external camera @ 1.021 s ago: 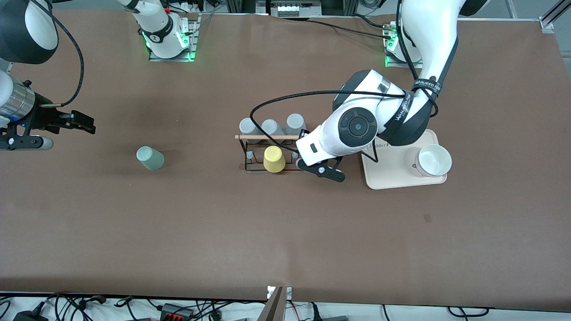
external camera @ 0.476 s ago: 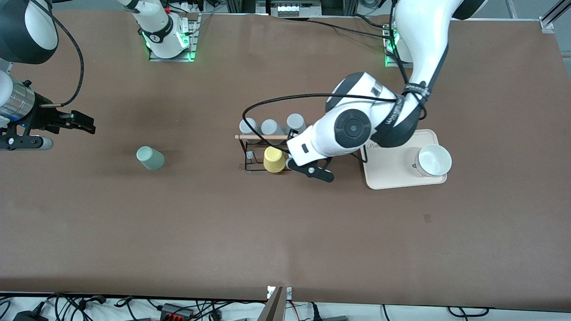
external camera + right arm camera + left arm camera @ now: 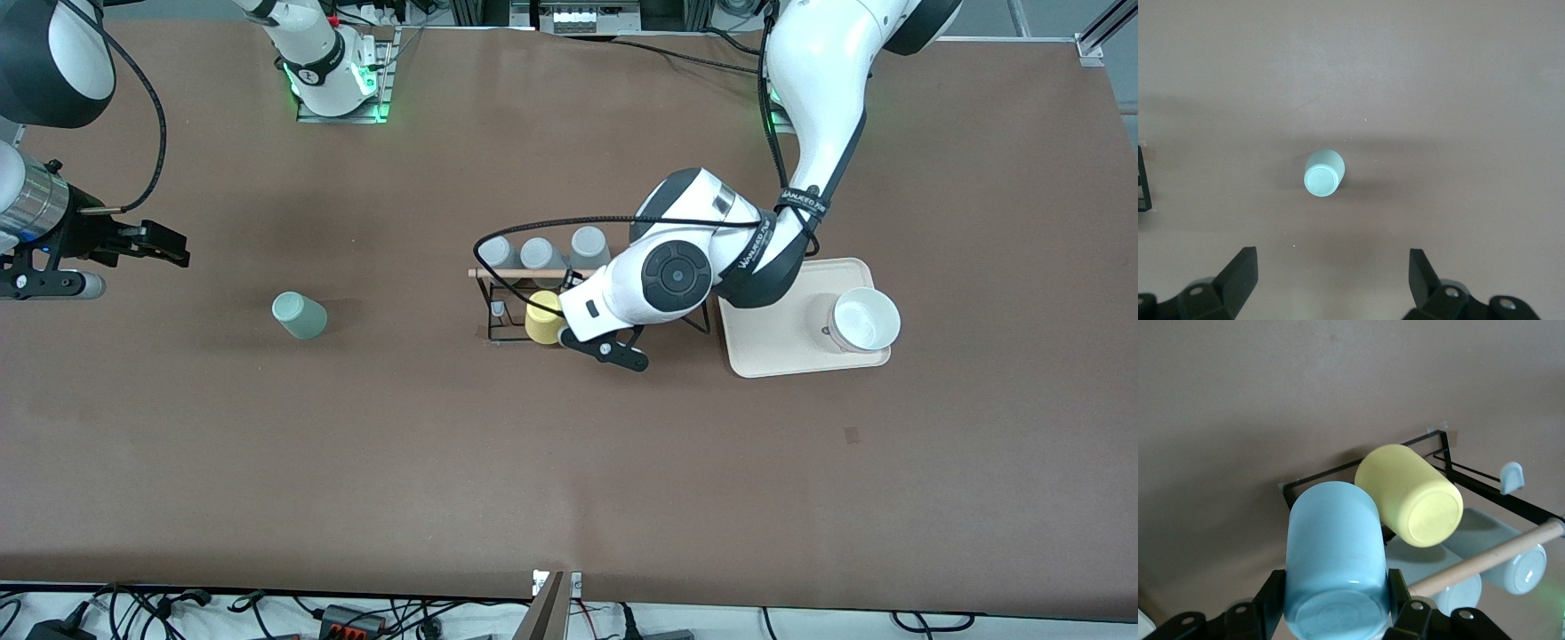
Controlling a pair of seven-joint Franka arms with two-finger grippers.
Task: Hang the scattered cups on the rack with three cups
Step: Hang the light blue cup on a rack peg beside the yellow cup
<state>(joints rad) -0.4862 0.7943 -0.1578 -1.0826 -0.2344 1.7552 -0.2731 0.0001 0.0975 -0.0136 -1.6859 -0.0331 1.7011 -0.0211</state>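
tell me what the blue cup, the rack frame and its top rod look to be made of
Light blue cup, held in the left gripper: likely matte plastic or glazed ceramic, smooth with soft sheen. Rack frame: thin black wire, probably coated metal. Rod: pale, matte, apparently wood.

L gripper [image 3: 1336,613] fingers clamped; R gripper [image 3: 1331,280] fingers apart, idle.

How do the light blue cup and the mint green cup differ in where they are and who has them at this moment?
The light blue cup is clamped in the left gripper over the rack, beside the yellow cup; the mint green cup stands alone on the table toward the right arm's end. The open right gripper hangs above the mint one, not touching. Both are bottom-up, handleless tumblers.
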